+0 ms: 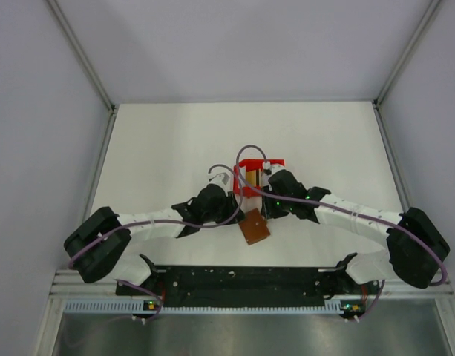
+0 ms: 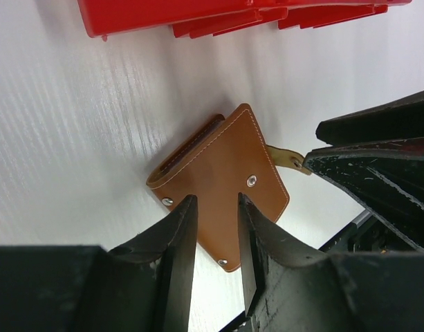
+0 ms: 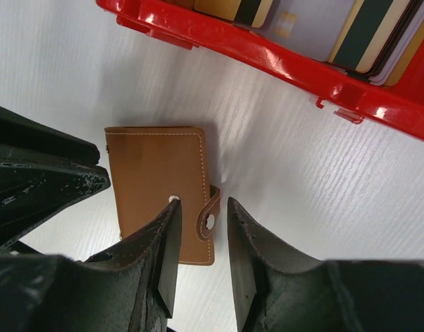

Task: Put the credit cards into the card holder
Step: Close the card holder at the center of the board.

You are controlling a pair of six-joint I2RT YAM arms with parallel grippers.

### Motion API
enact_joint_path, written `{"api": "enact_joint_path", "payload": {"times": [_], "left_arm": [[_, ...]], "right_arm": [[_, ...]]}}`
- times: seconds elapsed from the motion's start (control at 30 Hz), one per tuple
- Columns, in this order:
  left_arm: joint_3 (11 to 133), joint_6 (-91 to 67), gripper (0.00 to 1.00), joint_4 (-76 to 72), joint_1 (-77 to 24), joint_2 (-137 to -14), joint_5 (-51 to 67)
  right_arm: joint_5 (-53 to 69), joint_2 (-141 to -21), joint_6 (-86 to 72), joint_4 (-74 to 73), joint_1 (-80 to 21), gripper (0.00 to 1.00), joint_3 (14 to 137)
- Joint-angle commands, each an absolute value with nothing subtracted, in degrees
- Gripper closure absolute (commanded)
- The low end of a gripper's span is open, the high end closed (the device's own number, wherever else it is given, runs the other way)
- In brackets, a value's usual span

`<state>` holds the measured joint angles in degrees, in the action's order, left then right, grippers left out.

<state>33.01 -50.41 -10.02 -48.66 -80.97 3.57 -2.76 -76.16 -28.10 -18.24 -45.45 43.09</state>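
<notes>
Left hand (image 2: 216,200), right hand (image 3: 203,203), both parted, over stitched square leather card holder (image 2: 225,159).

We find all three views brightly and evenly lit by diffuse light from above. In the overhead view the white table (image 1: 160,148) runs close to overexposed, shadows are faint, and the frame posts splay outward toward the corners; small items resolve poorly. In the wrist views the table carries long pale streaks of reflected light. The red bin (image 3: 267,59) shows sharp white highlights along its glossy rim. The wallet (image 2: 225,173) is in focus and throws a soft grey shadow. The black fingers of the left gripper (image 2: 218,200) and right gripper (image 3: 204,203) sit near the lens, dark and slightly soft.
</notes>
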Motion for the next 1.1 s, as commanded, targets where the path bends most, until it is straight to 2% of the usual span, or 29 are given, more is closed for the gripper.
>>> {"api": "enact_joint_path", "payload": {"times": [0.0,0.47,0.67,1.07], "left_arm": [[32.4,-53.3,0.65,-12.3,-50.5,-78.8,0.5],[34.1,-55.8,0.65,-11.4,-55.4,-81.1,-4.3],[33.3,-57.3,0.66,-12.1,-55.5,-82.3,-5.0],[32.5,-57.7,0.66,-13.7,-55.5,-83.4,-5.0]], "right_arm": [[-0.4,-75.9,-27.9,-15.9,-45.0,0.68,43.8],[-0.3,-74.8,-27.1,-18.7,-45.0,0.69,42.4],[-0.3,-76.3,-27.1,-18.6,-45.2,0.75,42.3],[-1.2,-77.3,-26.7,-19.3,-45.2,0.76,42.4]]}}
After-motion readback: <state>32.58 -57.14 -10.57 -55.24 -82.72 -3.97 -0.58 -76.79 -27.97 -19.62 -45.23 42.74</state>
